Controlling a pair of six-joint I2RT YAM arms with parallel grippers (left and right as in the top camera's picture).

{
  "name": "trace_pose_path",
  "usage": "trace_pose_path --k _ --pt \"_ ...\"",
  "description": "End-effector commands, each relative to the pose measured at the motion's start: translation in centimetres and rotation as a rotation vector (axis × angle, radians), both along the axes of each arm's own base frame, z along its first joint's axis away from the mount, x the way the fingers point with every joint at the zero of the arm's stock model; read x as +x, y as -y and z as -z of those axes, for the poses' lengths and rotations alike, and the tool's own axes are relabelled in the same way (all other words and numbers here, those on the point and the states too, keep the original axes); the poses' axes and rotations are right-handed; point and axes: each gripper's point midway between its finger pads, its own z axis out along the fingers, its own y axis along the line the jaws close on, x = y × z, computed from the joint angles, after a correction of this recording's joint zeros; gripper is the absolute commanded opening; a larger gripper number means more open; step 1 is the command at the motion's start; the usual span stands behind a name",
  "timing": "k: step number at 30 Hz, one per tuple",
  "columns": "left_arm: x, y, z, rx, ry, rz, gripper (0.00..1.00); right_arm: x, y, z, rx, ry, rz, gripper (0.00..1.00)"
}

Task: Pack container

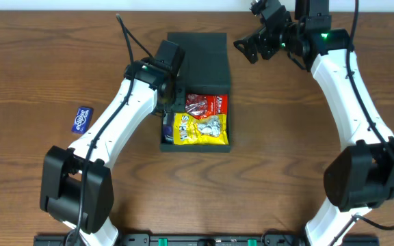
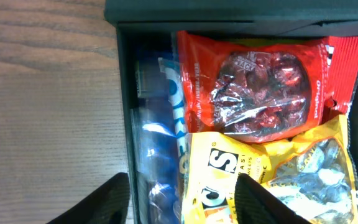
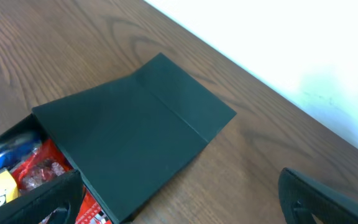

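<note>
The dark teal container (image 1: pixel 198 58) lies in the middle of the table, its flap lid open toward the back. Inside lie a red snack packet (image 1: pixel 206 104), a yellow packet (image 1: pixel 201 129) and a blue packet (image 2: pixel 157 124) along the left wall. My left gripper (image 2: pixel 182 199) is open, its fingers straddling the container's left wall over the blue and yellow packets. My right gripper (image 1: pixel 252 46) is open and empty, held above the table just right of the lid (image 3: pixel 135 134).
A small blue packet (image 1: pixel 81 119) lies on the wood table at the left, apart from the container. The table's back edge meets a white wall (image 3: pixel 291 37).
</note>
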Motion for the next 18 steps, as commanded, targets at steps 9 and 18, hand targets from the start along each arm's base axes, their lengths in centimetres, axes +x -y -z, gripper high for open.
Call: trace_pose_path --k 9,18 --pt "2.2 -6.8 -4.0 0.15 0.146 -0.161 0.59 -0.2 0.5 -0.2 0.007 -0.022 0.019 0.99" --pt "2.0 -20.2 -5.7 0.263 0.143 -0.371 0.59 -0.2 0.5 -0.2 0.007 -0.02 0.019 0.99"
